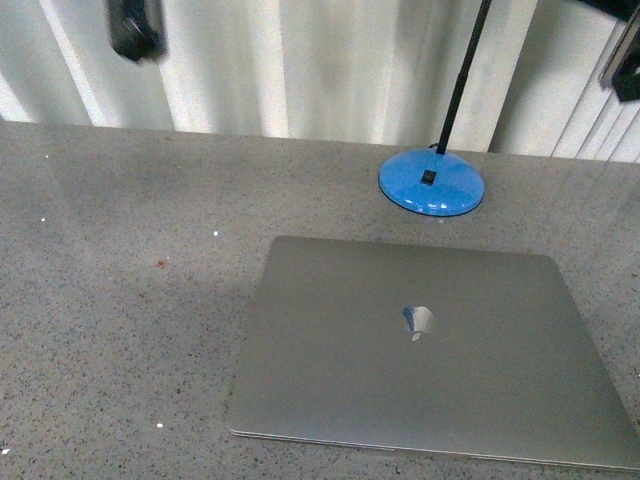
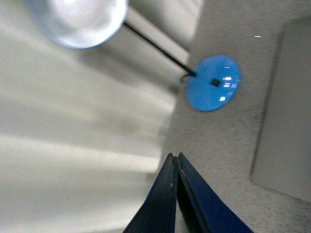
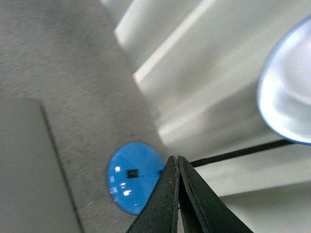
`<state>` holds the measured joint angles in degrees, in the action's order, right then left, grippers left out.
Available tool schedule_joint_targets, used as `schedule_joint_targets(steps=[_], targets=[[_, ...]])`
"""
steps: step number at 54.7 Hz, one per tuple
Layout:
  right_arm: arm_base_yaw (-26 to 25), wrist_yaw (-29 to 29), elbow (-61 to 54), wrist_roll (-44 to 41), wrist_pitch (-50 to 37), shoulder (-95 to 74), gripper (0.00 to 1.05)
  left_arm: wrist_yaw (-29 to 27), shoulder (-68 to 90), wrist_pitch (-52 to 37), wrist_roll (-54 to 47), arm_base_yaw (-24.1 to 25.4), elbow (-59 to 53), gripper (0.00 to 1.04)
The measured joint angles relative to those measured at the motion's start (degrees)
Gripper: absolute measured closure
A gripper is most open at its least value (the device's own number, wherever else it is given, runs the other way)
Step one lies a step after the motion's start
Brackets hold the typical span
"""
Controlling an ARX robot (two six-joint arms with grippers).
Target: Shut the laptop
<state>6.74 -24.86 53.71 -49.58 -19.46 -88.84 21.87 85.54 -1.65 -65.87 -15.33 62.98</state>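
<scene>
Grey speckled tabletop [image 1: 120, 300] runs back to pale ribbed panelling [image 1: 330, 70]. Toward its near right lies the laptop [image 1: 430, 350], lid flat down (fully shut) with the shiny logo [image 1: 418, 321] facing up. Just behind it sits a blue lamp base [image 1: 431, 183] with a thin black stem [image 1: 462, 80]. Raised clear of the laptop, the left gripper [image 2: 175, 156] and the right gripper [image 3: 175, 159] each have their fingers pressed together on nothing

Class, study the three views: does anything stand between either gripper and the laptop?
Nothing visible does. The laptop already lies closed, its lid bare. The blue lamp base stands beyond its far edge, apart from it. The left gripper and right gripper, both shut, hang above.
</scene>
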Motion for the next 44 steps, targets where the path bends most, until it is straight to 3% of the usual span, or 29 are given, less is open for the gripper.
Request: schedule_joint_targets(steps=[8,18,23,26,28,31,36,44], targets=[[0.0,6.2,-4.1,7.8,-8.9,6.8,1.02,-0.7,-8.5,-6.6,7.7,5.4,-7.8,1.01],[0.3,13.3,-10.5,15.1,-15.3,15.7,1.02,2.7,-19.3,-10.9,19.6,14.7,-18.9,1.01],[0.1,17.5,-14.1,16.7,-17.1,19.9,1.02,2.8,-25.1,-13.8,28.2,22.1,-24.3,1.01],[-0.7,19.0,-15.9,17.0,-17.5,21.8,1.02,-0.3,-28.0,-16.3,37.1,27.2,-27.2,1.01],[-0.9,24.1,-16.2,21.5,-13.1,23.5,1.02,-6.8,-29.7,-20.7,45.0,27.8,-30.0,1.01],[-1.5,28.3,-18.5,30.2,-10.0,25.6,1.02,-10.4,-31.8,-23.3,53.6,27.9,-33.5,1.01],[-2.7,28.5,-23.8,40.9,-9.8,29.2,1.02,-11.5,-34.1,-24.6,60.1,26.5,-37.7,1.01],[-6.1,25.2,-32.8,47.6,-12.3,36.0,1.02,-13.9,-39.6,-26.7,64.6,23.2,-45.7,1.01]])
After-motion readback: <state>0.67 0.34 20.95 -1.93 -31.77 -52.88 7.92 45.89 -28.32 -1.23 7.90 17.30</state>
